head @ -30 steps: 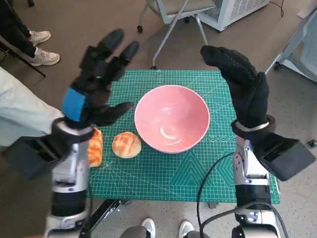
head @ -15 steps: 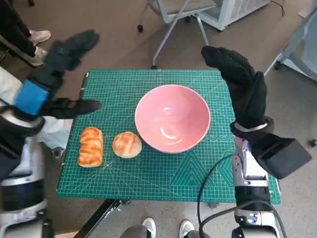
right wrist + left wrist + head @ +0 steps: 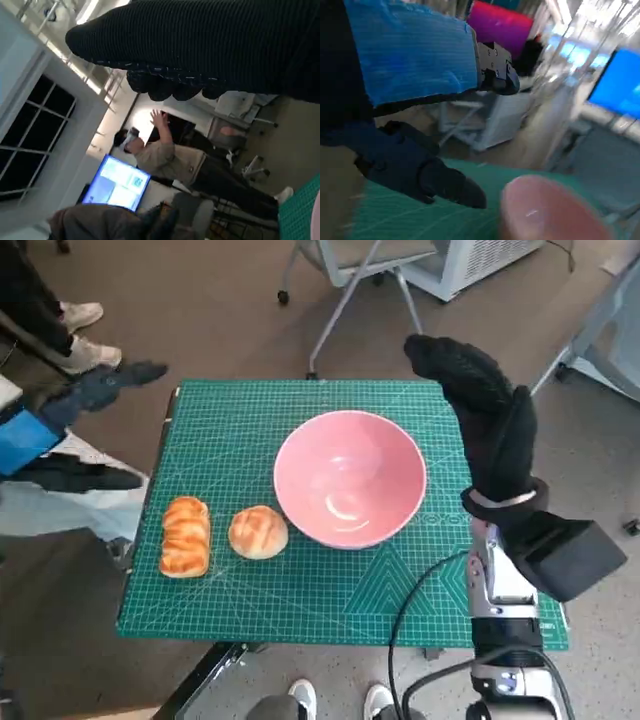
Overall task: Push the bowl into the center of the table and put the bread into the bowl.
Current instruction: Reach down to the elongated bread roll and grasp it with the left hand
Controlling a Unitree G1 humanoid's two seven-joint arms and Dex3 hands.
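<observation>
I am looking at one pink bowl [image 3: 350, 478], round, glossy and empty, sitting about mid-tabletop on the green cutting mat [image 3: 300, 590]. Two pieces of bread are lying just to its left: a round golden bun [image 3: 258, 532] almost touching the bowl, and a ridged oblong loaf [image 3: 185, 535] beside that. My left hand [image 3: 60, 435] is hanging off the tabletop's left edge, fingers spread wide, holding nothing. My right hand [image 3: 485, 415] is standing upright beside the bowl's right rim, fingers extended, empty.
</observation>
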